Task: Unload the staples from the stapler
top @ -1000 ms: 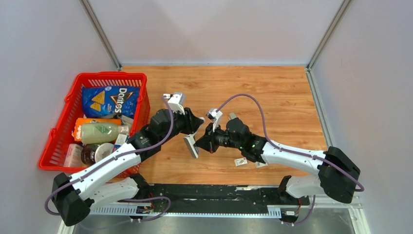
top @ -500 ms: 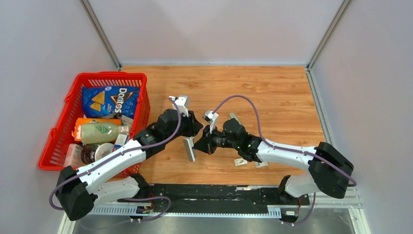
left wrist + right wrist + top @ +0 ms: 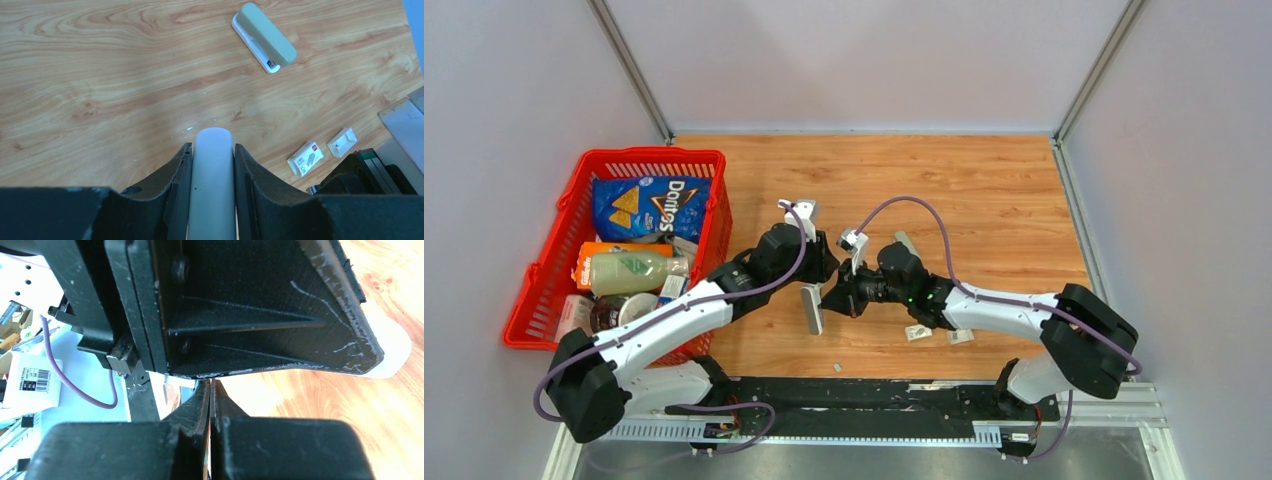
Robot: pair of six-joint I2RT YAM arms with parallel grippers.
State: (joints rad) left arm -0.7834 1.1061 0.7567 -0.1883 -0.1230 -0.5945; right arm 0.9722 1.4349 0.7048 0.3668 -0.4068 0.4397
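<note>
My left gripper (image 3: 810,278) is shut on a pale grey stapler (image 3: 812,308) and holds it over the wooden table; in the left wrist view the stapler (image 3: 212,190) runs straight between the fingers (image 3: 175,170). My right gripper (image 3: 833,297) is pressed against the left gripper and the stapler's right side. In the right wrist view its jaws (image 3: 210,385) are closed together, with nothing visible between them. A tiny silvery staple strip (image 3: 837,367) lies on the table near the front edge. The stapler's magazine is hidden.
A second, green stapler (image 3: 264,37) lies on the table behind the right arm (image 3: 907,240). A staple box (image 3: 305,158) and a small white tray (image 3: 342,142) lie front right. A red basket (image 3: 544,290) of groceries stands at the left.
A tiny silvery strip now lies on the table near the front edge; it was not there before. Both grippers have shifted slightly downwards and stay together at the stapler.
</note>
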